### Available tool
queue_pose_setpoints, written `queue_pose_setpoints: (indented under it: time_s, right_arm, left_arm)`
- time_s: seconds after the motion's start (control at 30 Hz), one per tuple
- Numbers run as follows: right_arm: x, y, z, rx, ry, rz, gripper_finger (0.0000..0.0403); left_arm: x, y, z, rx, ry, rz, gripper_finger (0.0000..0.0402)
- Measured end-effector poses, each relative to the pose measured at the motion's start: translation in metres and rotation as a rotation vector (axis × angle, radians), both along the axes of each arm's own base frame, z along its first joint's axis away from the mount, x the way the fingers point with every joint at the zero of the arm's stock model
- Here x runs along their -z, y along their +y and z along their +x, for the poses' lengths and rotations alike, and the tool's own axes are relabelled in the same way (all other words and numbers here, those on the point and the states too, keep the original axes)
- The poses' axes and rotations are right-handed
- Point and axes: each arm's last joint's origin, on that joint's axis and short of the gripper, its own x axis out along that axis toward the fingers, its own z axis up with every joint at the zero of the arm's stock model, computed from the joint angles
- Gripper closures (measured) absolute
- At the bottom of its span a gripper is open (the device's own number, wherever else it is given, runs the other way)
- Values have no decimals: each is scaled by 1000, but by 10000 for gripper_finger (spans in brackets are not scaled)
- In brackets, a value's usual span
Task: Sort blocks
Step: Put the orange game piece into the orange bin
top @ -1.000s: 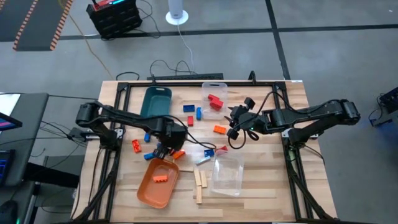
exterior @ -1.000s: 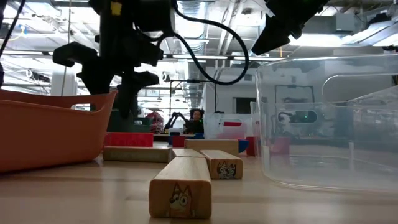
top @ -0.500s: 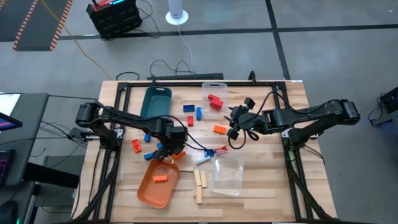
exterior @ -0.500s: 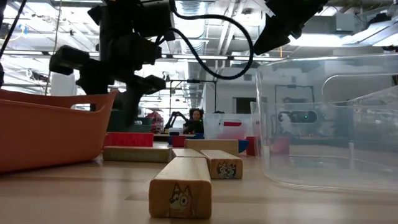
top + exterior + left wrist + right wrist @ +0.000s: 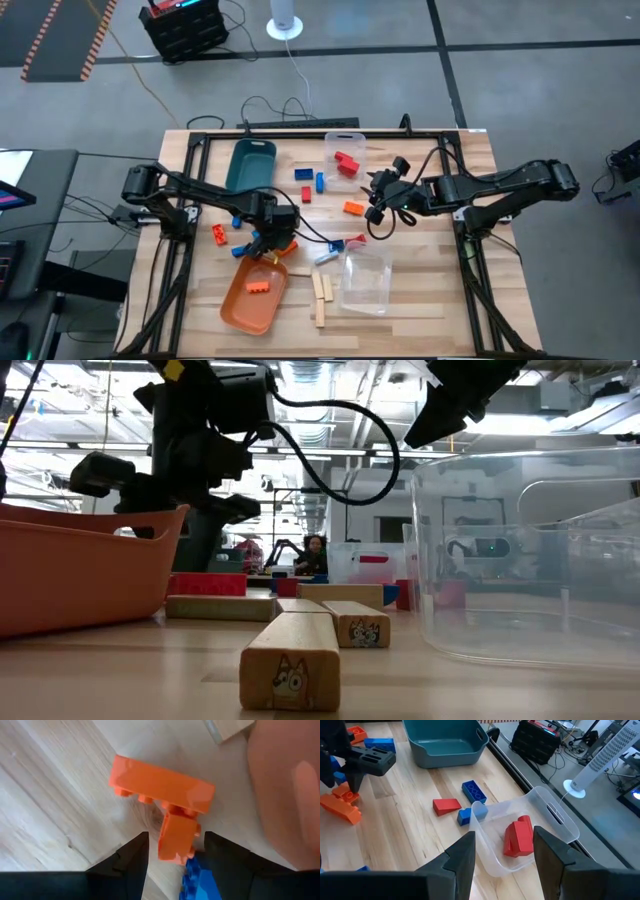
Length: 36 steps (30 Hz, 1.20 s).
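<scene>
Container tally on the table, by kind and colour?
Orange tray: 1
Teal tray: 1
Clear bins: 2, far bin and near bin
Total: 4

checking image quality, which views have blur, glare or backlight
Low view: arms backlit to silhouettes by ceiling lights, front wood block soft, clear bin shows reflections. Left wrist view: orange tray blurred, with a sheen. Right wrist view: sharp and evenly lit. High view: even light.
</scene>
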Motion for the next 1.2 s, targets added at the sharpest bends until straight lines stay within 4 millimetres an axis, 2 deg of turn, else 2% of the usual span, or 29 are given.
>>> queue_pose_setpoints:
  time_s: [0.33,0.47,0.53,0.63,0.77,0.83,0.93,1.0,1.1,1.2]
  right_arm:
    - [0,0,0,-2,3,-2,227]
    - [0,0,0,-2,2,-2,227]
    - [0,0,0,-1,3,-2,227]
    - [0,0,0,-1,3,-2,227]
    - [0,0,0,-1,2,-1,227]
    - [0,0,0,-1,2,-1,227]
    - [0,0,0,0,3,-1,227]
    - [1,0,1,1,5,0,227]
    - [3,-2,2,7,12,-1,227]
    - [2,-5,2,22,6,4,227]
  left_arm:
    - [26,-7,4,13,103,32,313]
    - [21,-6,2,-11,94,74,316]
    - [12,-4,-1,-29,68,90,316]
    - [-12,-1,-7,-66,-7,129,316]
    - [-61,2,-18,-156,-156,118,316]
    - [-88,0,-28,-195,-246,22,316]
    - [-116,-14,-46,-191,-315,-228,316]
    - [-123,-31,-54,-191,-302,-315,316]
    - [-117,-65,-62,-162,-229,-354,316]
    - [-95,-100,-64,-137,-130,-302,316]
